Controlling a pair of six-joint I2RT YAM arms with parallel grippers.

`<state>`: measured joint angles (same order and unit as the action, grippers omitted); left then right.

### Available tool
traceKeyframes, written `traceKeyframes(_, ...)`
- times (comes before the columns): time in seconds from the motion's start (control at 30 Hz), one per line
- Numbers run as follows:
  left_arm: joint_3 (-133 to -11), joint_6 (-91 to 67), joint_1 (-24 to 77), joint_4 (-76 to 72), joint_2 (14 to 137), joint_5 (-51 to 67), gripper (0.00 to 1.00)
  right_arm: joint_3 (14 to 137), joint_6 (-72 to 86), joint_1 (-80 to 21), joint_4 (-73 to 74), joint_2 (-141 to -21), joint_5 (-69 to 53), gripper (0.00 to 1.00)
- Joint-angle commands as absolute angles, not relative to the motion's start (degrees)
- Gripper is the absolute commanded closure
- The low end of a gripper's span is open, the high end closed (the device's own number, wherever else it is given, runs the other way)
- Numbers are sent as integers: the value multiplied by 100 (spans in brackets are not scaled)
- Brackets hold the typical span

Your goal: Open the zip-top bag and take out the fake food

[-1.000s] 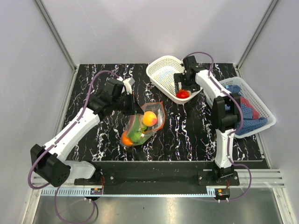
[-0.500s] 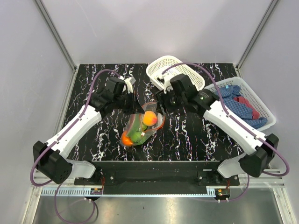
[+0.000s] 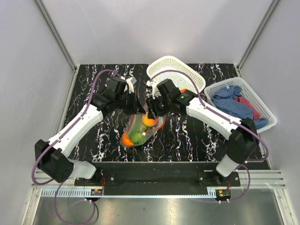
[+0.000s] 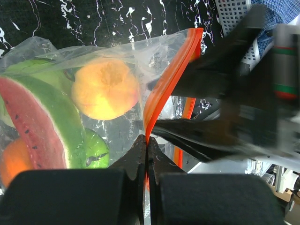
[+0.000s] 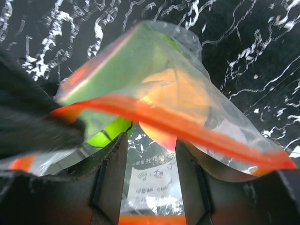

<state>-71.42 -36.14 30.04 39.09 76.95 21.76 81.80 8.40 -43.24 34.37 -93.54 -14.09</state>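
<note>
Left wrist view: left jaws are pinched shut on the orange-red zip strip (image 4: 168,82) of the zip-top bag (image 4: 117,47). Right jaws stand apart, reaching into the bag's mouth. Inside sits fake food: orange ball (image 4: 105,89), watermelon slice (image 4: 33,122). Bag lies mid bench (image 3: 197,136); white baskets (image 3: 171,65) at one and three o'clock.

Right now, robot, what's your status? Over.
Left gripper shut on bag strip. Right gripper open at bag mouth. Food inside bag. Nothing blocking.
</note>
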Motion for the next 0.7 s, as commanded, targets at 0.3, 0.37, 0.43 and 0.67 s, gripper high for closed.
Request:
traceKeyframes(0.3, -7435, -3832, 2971, 3569, 7972, 2188, 100, 7559, 870, -4368, 2637, -9571, -1204, 24)
traceKeyframes(0.37, -7409, -3858, 2971, 3490, 7963, 2215, 100, 7454, 870, -4368, 2453, -9606, -1195, 18)
traceKeyframes(0.43, -7418, -3876, 2971, 3472, 7954, 2197, 100, 7409, 905, -4368, 2286, -9668, -1151, 13)
traceKeyframes(0.67, -7497, -3981, 2988, 3322, 8112, 2426, 100, 7242, 905, -4368, 1846, -9861, -1029, 1)
